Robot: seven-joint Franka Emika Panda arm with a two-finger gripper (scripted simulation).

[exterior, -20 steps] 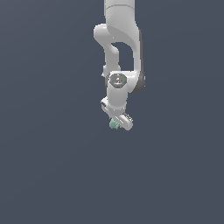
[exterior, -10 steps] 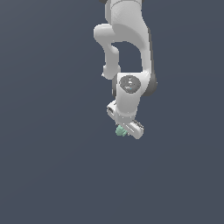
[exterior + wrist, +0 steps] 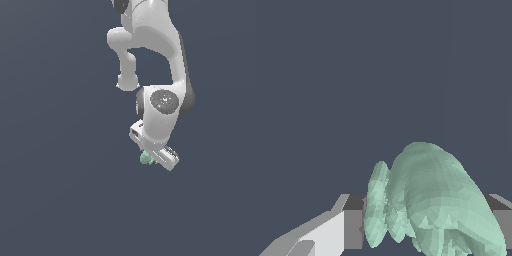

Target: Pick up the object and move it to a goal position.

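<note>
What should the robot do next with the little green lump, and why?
Probably carry it onward with the claw kept closed. The green lump sits between the fingers in the wrist view, and in the exterior view it hangs at the claw's tip with nothing seen around it. No goal marker shows in either picture, so I cannot tell which way to go.

Open grey space all around the gripper [image 3: 150, 159], nothing standing to the exterior view's left or right, only the mint-green lump [image 3: 145, 158] filling the gap between its fingers [image 3: 353, 227]
</note>
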